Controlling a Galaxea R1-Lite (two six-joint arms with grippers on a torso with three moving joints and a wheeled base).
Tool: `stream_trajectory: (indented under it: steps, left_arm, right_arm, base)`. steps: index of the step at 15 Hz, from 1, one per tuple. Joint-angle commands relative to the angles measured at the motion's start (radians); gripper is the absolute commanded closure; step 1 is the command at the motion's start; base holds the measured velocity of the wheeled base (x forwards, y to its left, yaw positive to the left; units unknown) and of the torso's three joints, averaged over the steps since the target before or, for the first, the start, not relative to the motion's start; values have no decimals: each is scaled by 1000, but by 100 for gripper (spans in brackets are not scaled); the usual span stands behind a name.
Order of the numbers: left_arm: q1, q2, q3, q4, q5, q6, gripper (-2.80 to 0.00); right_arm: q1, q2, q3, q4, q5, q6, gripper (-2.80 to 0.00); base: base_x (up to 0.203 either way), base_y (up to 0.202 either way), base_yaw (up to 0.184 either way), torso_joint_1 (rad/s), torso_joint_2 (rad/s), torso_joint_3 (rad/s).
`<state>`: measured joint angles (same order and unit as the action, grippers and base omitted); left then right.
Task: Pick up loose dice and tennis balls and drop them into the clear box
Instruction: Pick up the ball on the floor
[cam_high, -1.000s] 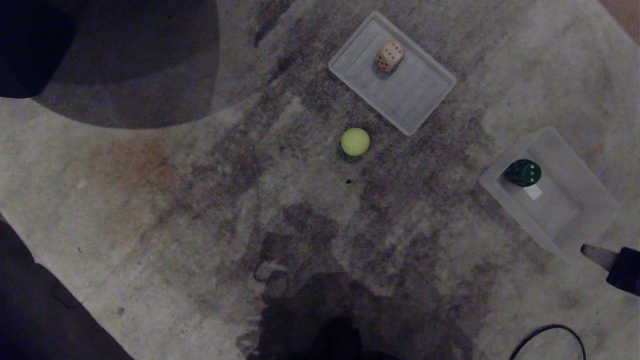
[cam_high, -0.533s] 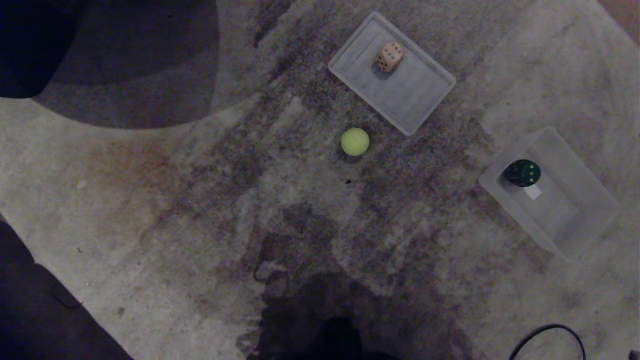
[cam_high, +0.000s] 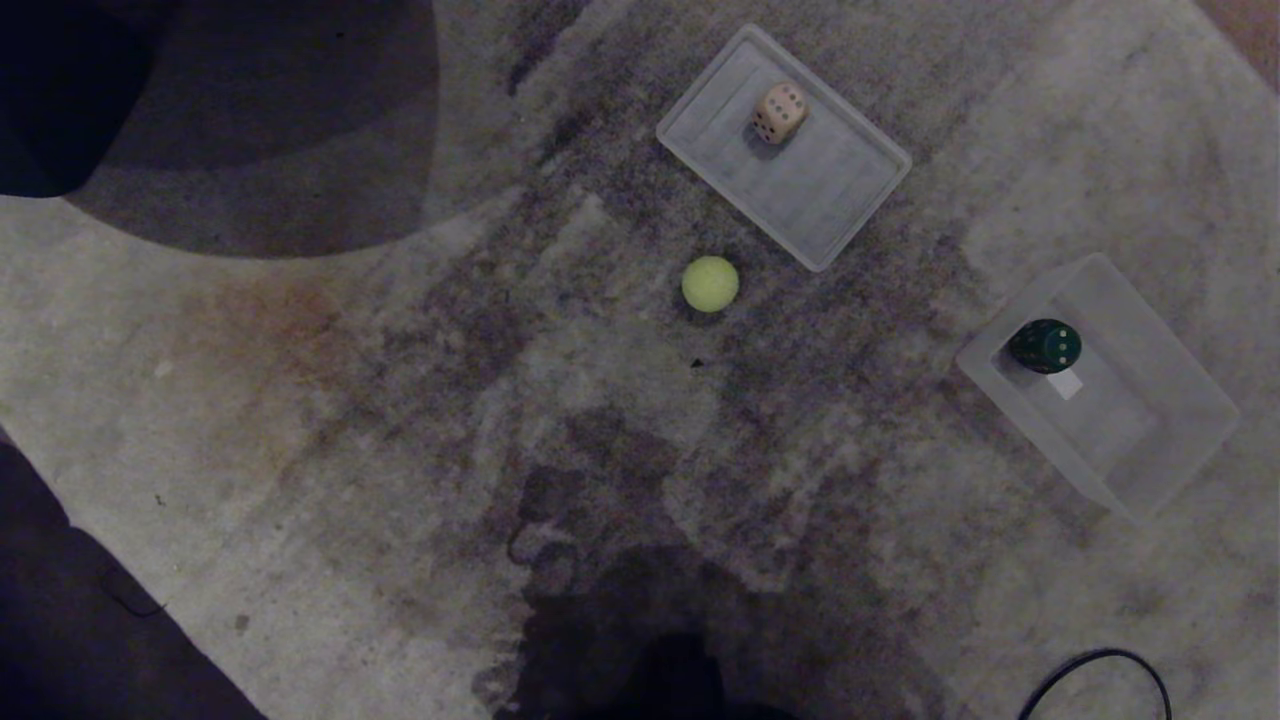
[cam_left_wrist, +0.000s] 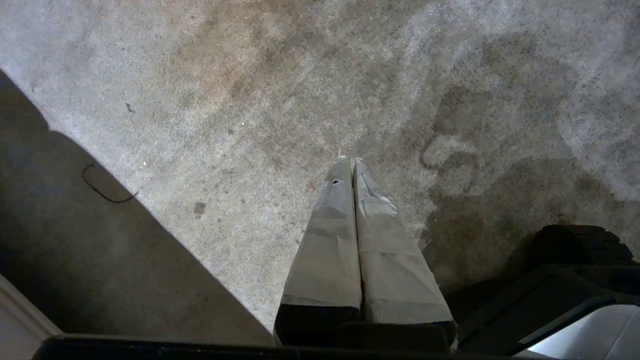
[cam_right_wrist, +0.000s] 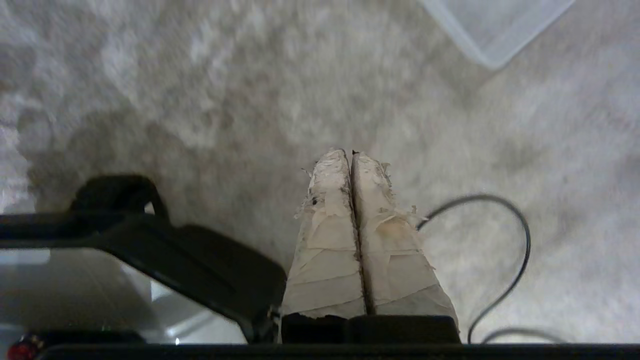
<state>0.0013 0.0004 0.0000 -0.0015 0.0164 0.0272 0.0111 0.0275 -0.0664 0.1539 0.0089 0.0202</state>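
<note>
In the head view a dark green die (cam_high: 1045, 346) sits inside the clear box (cam_high: 1160, 455) at the right. A tan die (cam_high: 780, 111) rests on a flat ribbed clear panel (cam_high: 840, 195) at the top centre. One tennis ball (cam_high: 711, 284) lies loose on the carpet between them. Neither arm shows in the head view. My left gripper (cam_left_wrist: 352, 160) is shut with nothing in it, hanging over bare carpet. My right gripper (cam_right_wrist: 351, 152) is shut and empty too, with a corner of the clear box (cam_right_wrist: 492, 50) ahead of it.
A black cable (cam_high: 1095, 670) loops on the carpet at the lower right, also seen as a cable (cam_right_wrist: 520, 250) beside my right gripper. Dark floor (cam_high: 80, 620) borders the carpet at the lower left. My base (cam_right_wrist: 150, 255) sits close by the right gripper.
My right gripper, seen a second ago beside the clear box's near corner, has drawn back out of the head view. The dice, ball and box have not moved.
</note>
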Motion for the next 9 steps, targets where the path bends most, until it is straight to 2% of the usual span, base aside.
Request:
stream_trajectory:
  steps: [1,9]
  left_arm:
    - [0,1,2,0,0,0,0]
    - [0,1,2,2,2,0,0]
  right_arm:
    - [1,-27,5,4,0,0,0]
    - [1,-28,5,3,2,4,0]
  base:
    - [0,0,0,0,0,0]
    - [0,0,0,0,0,0]
